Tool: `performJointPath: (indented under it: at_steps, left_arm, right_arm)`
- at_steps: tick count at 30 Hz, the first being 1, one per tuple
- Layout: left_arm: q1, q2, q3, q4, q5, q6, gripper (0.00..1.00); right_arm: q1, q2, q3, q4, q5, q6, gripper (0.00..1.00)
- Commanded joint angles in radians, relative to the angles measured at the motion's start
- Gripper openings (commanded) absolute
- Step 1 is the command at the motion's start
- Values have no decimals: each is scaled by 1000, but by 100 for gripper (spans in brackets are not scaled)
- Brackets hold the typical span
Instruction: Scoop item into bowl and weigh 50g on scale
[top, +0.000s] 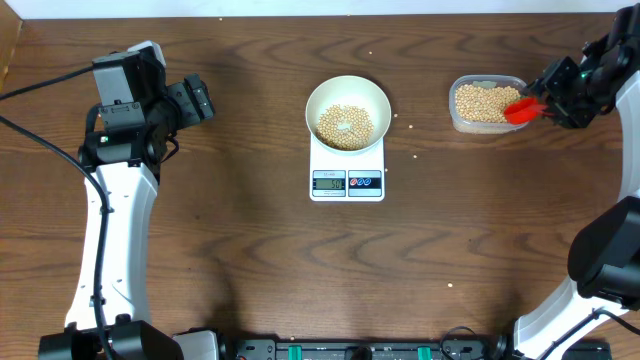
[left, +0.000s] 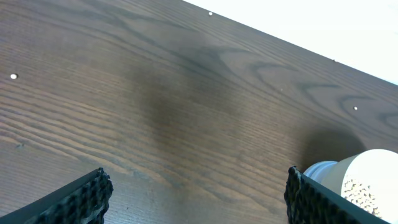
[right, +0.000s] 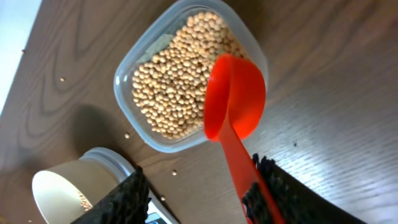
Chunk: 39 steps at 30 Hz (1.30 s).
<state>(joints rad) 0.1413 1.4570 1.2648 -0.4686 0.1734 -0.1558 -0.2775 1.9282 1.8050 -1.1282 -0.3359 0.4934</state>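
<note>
Right claw (right: 199, 180) gapes around the red scoop (right: 235, 93) over the tub (right: 119, 84). Beans (top: 345, 124) lie in the white bowl (top: 313, 100) on the scale (top: 347, 183). Best lifted away straight, gently. Left claw (left: 196, 186) hangs open, empty.

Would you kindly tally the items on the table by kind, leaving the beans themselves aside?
White bowl: 1
Digital scale: 1
Clear tub: 1
Red scoop: 1
Total: 4
</note>
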Motion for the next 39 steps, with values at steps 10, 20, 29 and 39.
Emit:
performJointPath:
  at_steps: [10, 20, 29, 39]
  left_arm:
    - [2, -2, 9, -3, -10, 13, 91]
    - [2, -2, 9, -3, -10, 13, 91]
    - [2, -2, 9, -3, -10, 13, 91]
    - [2, -2, 9, -2, -10, 13, 91]
  right_arm:
    - [-5, 15, -2, -28, 13, -91, 68]
    - [-5, 22, -73, 25, 12, -105, 68]
    - [-18, 20, -90, 21, 12, -126, 73]
    - [-143, -17, -64, 13, -129, -188, 89]
